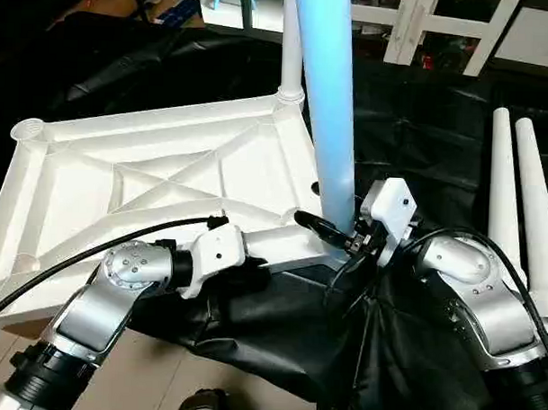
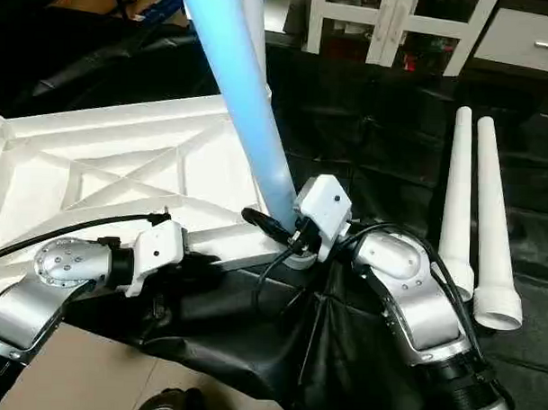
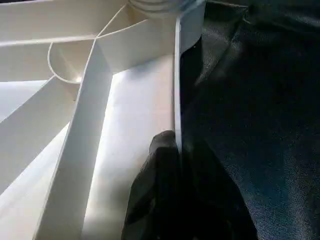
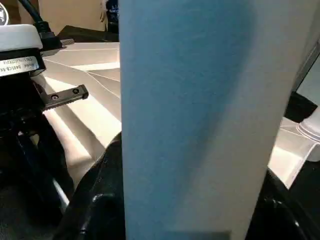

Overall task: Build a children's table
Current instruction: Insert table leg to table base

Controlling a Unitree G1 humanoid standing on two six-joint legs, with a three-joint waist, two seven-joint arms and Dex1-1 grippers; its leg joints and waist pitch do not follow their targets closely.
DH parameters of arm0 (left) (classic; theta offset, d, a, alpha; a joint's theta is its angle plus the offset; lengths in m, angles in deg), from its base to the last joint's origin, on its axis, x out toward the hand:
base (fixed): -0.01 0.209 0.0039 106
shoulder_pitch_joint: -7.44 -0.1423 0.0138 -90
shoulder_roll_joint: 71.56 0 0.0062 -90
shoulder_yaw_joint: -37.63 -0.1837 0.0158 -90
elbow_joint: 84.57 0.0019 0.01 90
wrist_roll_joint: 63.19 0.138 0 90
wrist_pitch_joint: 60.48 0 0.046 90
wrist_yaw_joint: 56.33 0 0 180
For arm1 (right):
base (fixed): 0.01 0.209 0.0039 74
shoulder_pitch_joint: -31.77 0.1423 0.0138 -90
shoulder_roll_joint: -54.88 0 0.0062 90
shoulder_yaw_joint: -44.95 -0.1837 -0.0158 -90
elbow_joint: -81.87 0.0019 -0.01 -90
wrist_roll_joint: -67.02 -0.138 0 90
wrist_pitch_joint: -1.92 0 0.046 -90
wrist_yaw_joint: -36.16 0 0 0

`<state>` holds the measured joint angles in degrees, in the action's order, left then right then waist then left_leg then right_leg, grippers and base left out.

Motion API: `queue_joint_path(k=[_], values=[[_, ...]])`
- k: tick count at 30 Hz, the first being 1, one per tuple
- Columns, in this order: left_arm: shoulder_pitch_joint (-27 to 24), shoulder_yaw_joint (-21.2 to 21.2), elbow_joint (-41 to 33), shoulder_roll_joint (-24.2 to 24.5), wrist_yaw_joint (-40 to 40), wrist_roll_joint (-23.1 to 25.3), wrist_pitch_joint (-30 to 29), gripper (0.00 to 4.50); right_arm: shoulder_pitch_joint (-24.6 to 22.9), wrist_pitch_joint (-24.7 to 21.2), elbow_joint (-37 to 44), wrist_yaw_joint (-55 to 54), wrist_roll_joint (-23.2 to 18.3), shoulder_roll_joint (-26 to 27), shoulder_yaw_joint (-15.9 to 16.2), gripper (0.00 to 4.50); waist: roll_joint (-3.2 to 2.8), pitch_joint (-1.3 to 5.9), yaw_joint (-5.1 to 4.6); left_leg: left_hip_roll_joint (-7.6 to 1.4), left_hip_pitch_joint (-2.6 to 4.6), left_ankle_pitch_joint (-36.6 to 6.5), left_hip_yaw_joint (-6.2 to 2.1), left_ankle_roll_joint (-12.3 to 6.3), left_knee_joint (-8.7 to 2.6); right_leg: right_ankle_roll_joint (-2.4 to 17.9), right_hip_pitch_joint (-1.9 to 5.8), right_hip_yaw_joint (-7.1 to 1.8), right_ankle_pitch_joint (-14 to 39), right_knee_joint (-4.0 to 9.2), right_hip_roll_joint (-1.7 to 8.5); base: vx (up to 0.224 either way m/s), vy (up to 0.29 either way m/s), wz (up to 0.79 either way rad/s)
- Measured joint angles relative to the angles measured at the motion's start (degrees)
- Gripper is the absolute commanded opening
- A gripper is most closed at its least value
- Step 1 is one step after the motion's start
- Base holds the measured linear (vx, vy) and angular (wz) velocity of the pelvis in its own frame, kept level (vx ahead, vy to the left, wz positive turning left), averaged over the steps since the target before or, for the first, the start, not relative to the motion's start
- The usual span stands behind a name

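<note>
The children's table's white tabletop [image 1: 167, 179] lies ribbed side up on the black cloth. One white leg [image 1: 291, 44] stands in its far right corner socket. A second leg [image 1: 330, 108] stands upright at the near right corner, and my right gripper [image 1: 351, 238] is shut around its lower end; the wrist view shows this leg [image 4: 200, 115] between two black fingers [image 4: 95, 200]. My left gripper [image 1: 320, 228] is shut on the tabletop's near rim [image 3: 176, 75], right beside that corner. The socket under the held leg is hidden by the grippers.
Two loose white legs [image 1: 504, 195] [image 1: 537, 210] lie side by side on the black cloth at the right. An empty corner socket [image 1: 27, 129] shows at the far left. White furniture frames [image 1: 424, 21] stand behind the work table. Black cloth hangs over the near edge.
</note>
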<state>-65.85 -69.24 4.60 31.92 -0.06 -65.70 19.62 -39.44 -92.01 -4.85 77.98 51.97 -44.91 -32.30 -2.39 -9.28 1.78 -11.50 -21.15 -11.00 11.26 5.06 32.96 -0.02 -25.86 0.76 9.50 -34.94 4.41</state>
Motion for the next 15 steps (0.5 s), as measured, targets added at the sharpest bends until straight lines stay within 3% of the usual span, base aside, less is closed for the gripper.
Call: queue_joint_path(k=[11, 15], values=[[0.44, 0.00, 0.63, -0.19, 0.36, 0.01, 0.12, 0.00, -0.36, 3.95, -2.17, 1.20, 0.11, 0.20, -0.39, 1.86, 0.17, -0.10, 0.03, 0.00, 0.02, 0.00, 0.00, 0.00, -0.10, -0.05, 0.00, -0.02, 0.03, 0.04, 0.00, 0.000, 0.000, 0.00], [0.44, -0.01, 0.64, -0.21, 0.37, 0.09, 0.12, 0.00, -0.39, 6.64, -2.96, 1.26, 2.00, -0.10, 0.19, 1.86, 0.26, -0.13, 0.04, 0.01, 0.02, 0.00, -0.01, 0.01, -0.16, -0.08, 0.00, -0.02, 0.05, 0.07, 0.00, 0.000, 0.000, 0.00]])
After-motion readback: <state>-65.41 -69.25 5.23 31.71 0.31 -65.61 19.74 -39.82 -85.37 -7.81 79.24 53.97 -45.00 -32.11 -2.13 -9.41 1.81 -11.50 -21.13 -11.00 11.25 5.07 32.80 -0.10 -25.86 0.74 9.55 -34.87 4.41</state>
